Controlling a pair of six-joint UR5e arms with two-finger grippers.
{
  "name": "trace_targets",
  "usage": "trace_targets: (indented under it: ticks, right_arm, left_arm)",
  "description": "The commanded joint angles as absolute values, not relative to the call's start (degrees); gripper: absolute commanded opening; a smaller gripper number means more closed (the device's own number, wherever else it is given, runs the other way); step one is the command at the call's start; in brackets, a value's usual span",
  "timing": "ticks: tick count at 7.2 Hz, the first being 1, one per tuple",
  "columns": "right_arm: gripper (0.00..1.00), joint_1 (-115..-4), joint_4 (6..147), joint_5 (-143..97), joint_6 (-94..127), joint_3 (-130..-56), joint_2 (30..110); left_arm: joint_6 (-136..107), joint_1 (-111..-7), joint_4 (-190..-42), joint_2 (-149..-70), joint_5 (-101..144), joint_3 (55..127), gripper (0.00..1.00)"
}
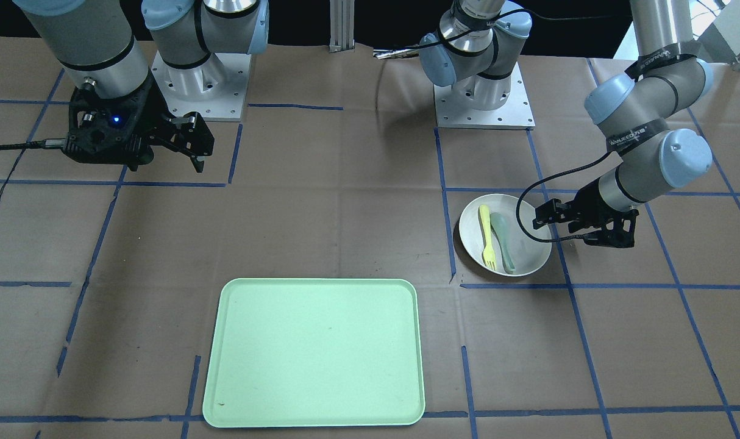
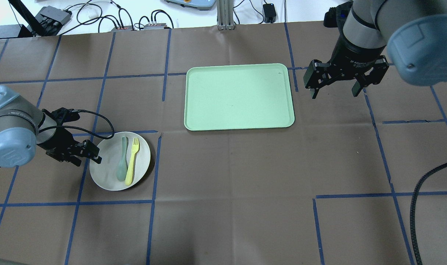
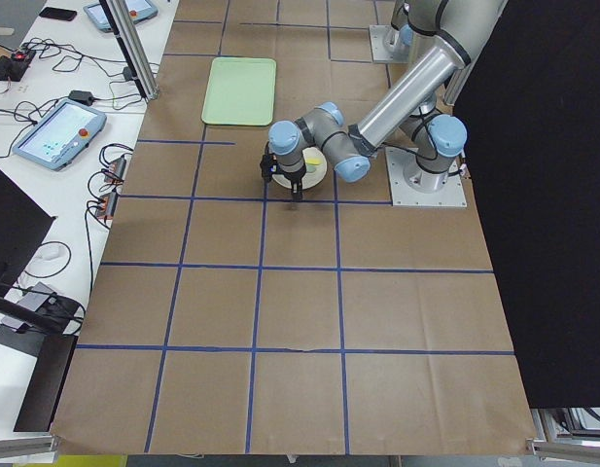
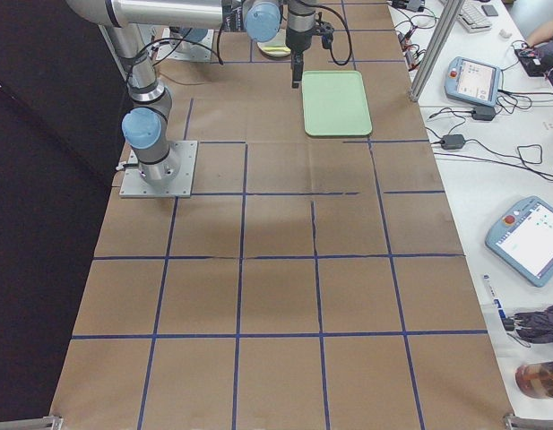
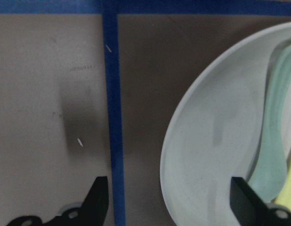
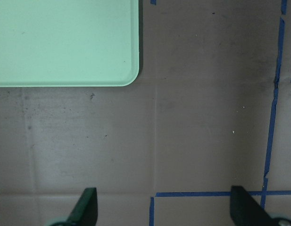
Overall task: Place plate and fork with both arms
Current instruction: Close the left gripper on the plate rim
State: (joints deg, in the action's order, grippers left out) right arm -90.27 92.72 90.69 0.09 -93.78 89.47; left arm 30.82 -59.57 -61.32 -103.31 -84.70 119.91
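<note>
The off-white plate (image 2: 105, 173) lies on the table at my left and holds the pale-yellow fork (image 2: 132, 160) beside a grey-green spoon (image 2: 122, 158). It also shows in the front-facing view, plate (image 1: 528, 256) and fork (image 1: 487, 236). My left gripper (image 2: 80, 156) is open and empty. It hangs low at the plate's outer rim. In the left wrist view one finger (image 5: 246, 202) is over the plate (image 5: 211, 155) and the other (image 5: 95, 202) is over bare paper. My right gripper (image 2: 334, 88) is open and empty, held above the table right of the tray.
A mint-green rectangular tray (image 2: 240, 96) lies bare at the table's far middle; its corner shows in the right wrist view (image 6: 65, 42). Brown paper with blue tape lines covers the table. The two arm bases (image 1: 483, 103) stand at the robot's edge.
</note>
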Motion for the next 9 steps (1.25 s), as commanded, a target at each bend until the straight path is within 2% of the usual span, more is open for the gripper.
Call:
trace_targets:
  ticks: [1,2,5,7,9]
  right_arm:
    - [1.00,-90.26,92.72,90.70,0.09,-93.78,89.47]
    - [1.00,-90.26,92.64,90.70,0.09,-93.78,89.47]
    - [1.00,-90.18,92.64,90.70,0.09,-93.78,89.47]
    - [1.00,-90.26,92.64,90.70,0.09,-93.78,89.47]
    - [1.00,-90.26,92.64,90.70,0.09,-93.78,89.47]
  left_arm:
    - [30.59,-59.50,-61.61,-104.32,-84.64,119.97,0.77]
    - [30.50,-59.50,-61.61,-104.41,-84.38,119.97,0.77]
    - [30.50,-59.50,-62.05,-104.59,-83.32,119.97,0.58]
    - [30.32,-59.50,-62.14,-104.94,-83.32,120.06,0.57]
    - [29.97,-59.59,-62.05,-105.39,-83.32,120.06,0.45]
